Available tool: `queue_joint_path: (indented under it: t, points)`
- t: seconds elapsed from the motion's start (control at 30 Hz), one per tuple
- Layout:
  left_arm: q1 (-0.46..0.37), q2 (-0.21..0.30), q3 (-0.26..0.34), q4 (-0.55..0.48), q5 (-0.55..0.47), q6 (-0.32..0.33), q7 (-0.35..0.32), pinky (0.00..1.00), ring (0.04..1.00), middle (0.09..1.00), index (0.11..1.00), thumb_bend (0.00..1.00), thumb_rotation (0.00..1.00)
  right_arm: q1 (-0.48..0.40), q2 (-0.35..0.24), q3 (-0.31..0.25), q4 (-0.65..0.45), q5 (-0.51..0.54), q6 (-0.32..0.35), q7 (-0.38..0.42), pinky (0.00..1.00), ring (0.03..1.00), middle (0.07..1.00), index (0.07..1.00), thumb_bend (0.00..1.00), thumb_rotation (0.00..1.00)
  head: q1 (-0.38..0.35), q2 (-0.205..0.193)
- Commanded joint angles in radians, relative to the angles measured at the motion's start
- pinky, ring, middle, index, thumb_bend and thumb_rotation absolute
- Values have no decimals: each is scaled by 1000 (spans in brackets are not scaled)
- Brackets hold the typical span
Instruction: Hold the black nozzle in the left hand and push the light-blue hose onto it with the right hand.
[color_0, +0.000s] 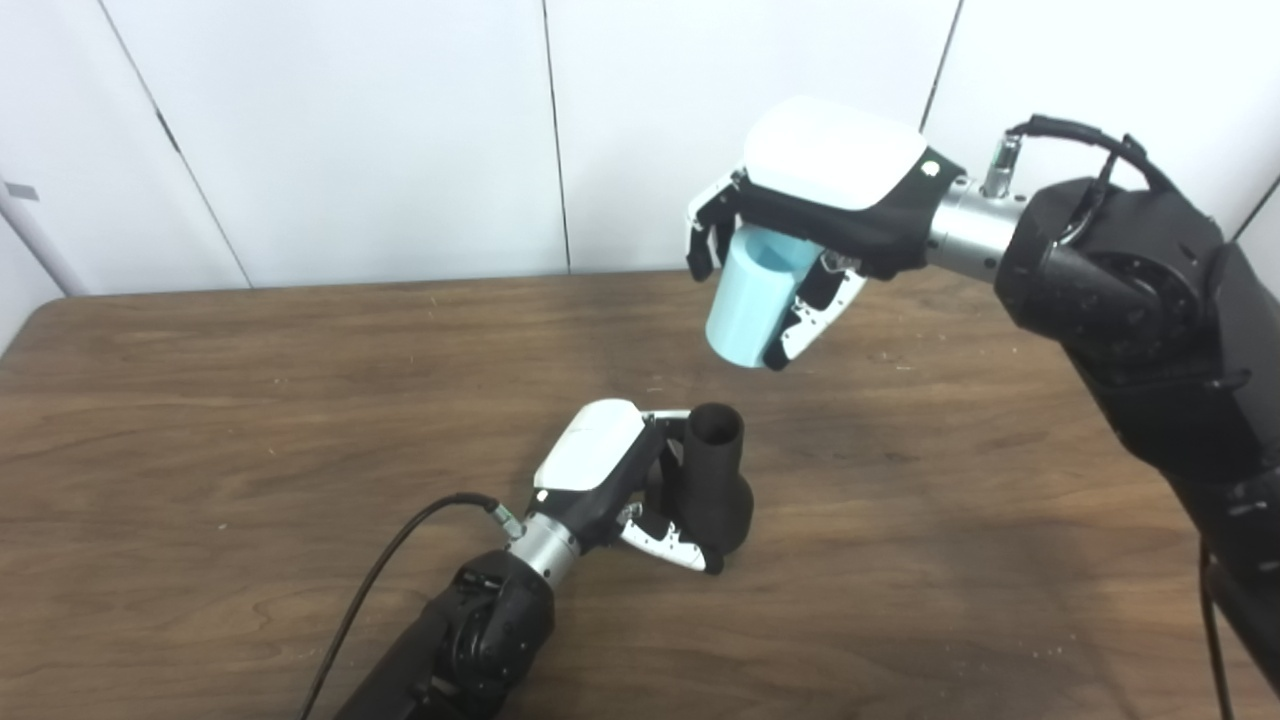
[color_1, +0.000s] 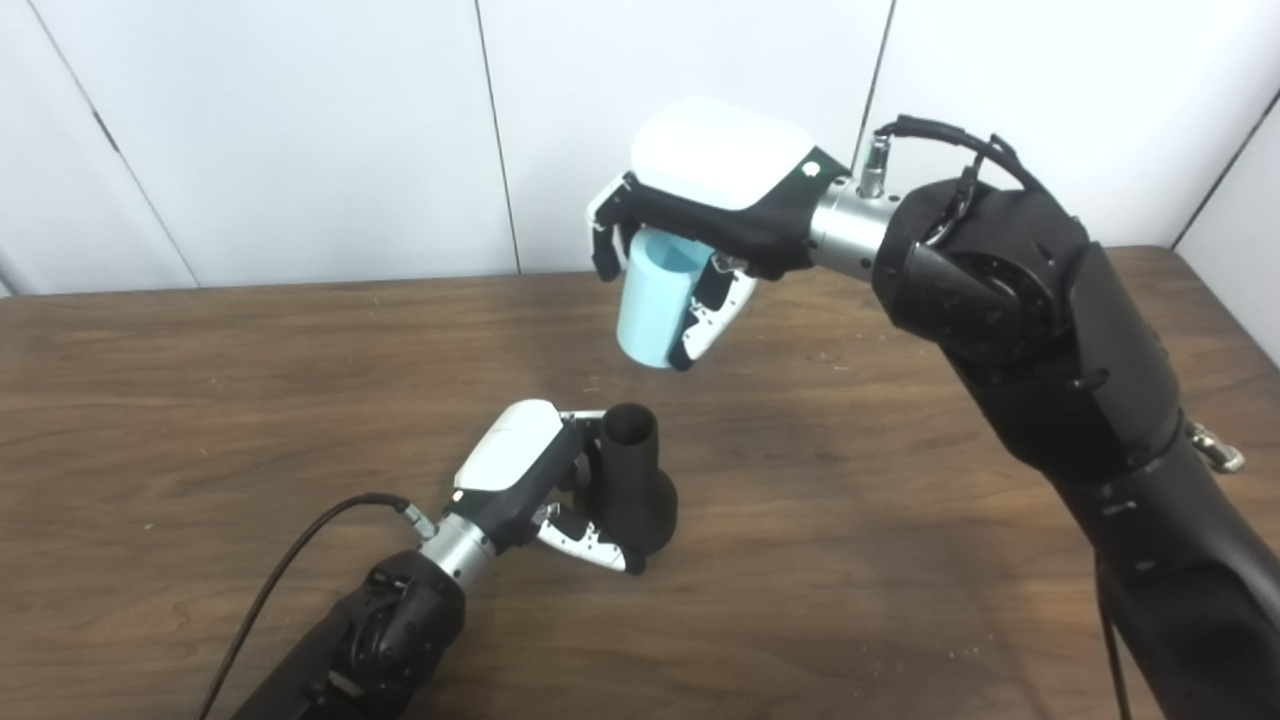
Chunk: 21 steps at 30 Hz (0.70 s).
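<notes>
The left hand (color_0: 610, 480) has its fingers wrapped round the black nozzle (color_0: 712, 480), upright on the worktop (color_0: 200, 420), mouth up. Above and apart, the right hand (color_0: 820, 200) clasps the light-blue hose (color_0: 745, 300), tilted, lower end down-left.

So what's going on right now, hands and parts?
Left hand shut on black nozzle, upright on table. Right hand holds light-blue hose above it, apart. Nothing between.

Nozzle (color_0: 712, 480) on table (color_0: 200, 420); hose (color_0: 748, 298) above, to its right, apart
</notes>
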Motion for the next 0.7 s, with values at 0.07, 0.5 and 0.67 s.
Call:
queue_joint_path:
  t: [0.07, 0.5, 0.67]
  points:
    - [68, -7, -93, 81, 39, 51, -160, 427, 419, 460, 493, 527, 0, -89, 17, -3, -58, 4, 10, 15, 281, 369, 487, 536, 511, 0, -1, 3]
    - [68, -6, -92, 84, 44, 45, -159, 429, 413, 446, 500, 526, 0, -97, 30, 35, -105, -1, 14, 121, 230, 345, 438, 533, 510, 0, -5, 7]
    - [66, -6, -92, 80, 44, 47, -161, 437, 429, 459, 495, 527, 0, -90, 30, 46, -108, -16, 9, 140, 256, 351, 458, 541, 509, 0, -5, 9]
